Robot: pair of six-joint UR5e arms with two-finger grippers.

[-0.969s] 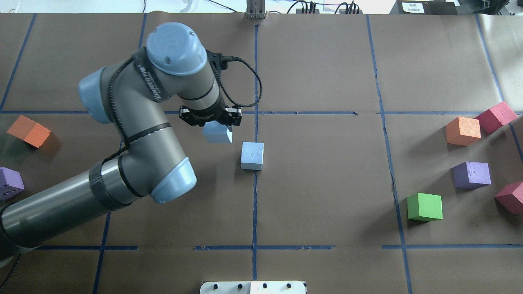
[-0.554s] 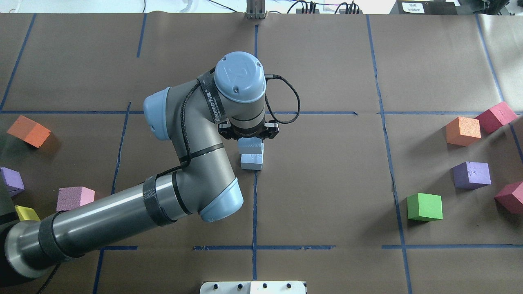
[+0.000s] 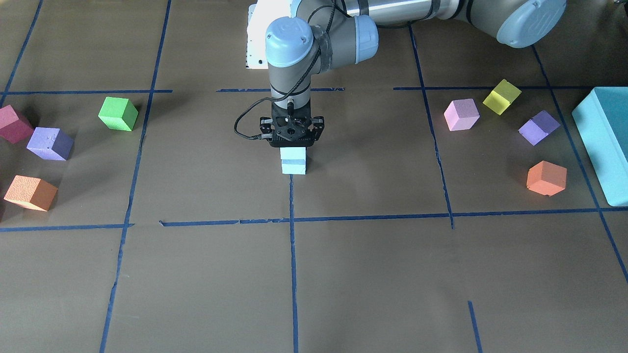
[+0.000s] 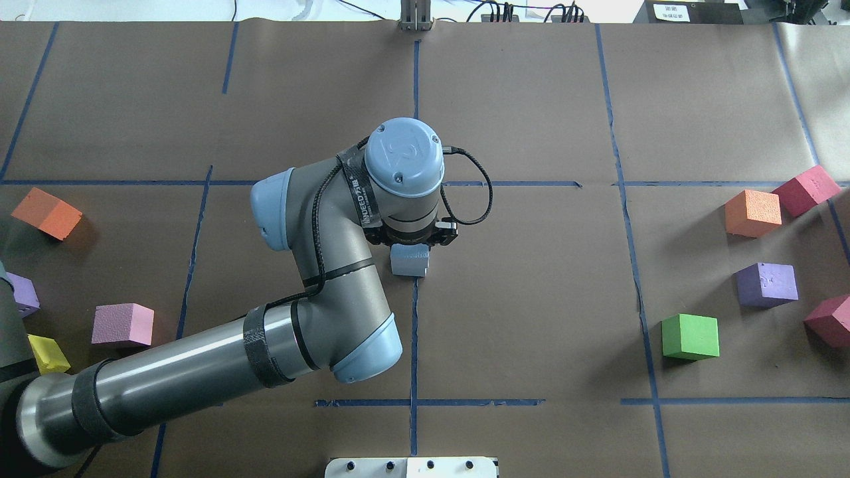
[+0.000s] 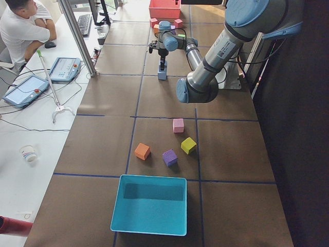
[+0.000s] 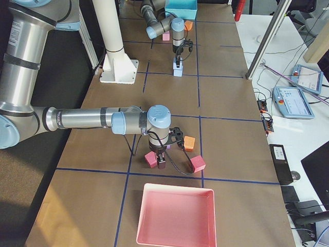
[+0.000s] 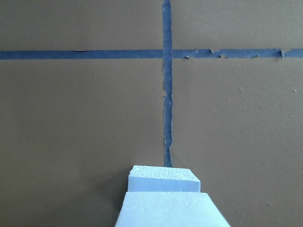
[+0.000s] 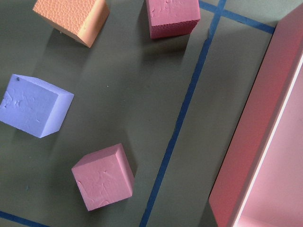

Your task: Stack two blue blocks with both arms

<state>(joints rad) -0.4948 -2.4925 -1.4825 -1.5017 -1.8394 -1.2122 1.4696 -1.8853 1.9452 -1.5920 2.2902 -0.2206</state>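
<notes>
**Jaws clamped: a sloppy release may topple the stack**

The left gripper pinches the upper blue block, which sits on or just over the lower blue block. Dragging while opening could tip it. Farther off, I cannot tell how the right gripper's jaws stand.

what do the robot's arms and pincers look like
The left arm and right arm are grey metal tubes with rounded light blue joint caps and black bands around some segments. A thin black cable loops out from each wrist. A black strap with white lettering runs along the left wrist. The left pincer and right pincer are black with two fingers.
</notes>
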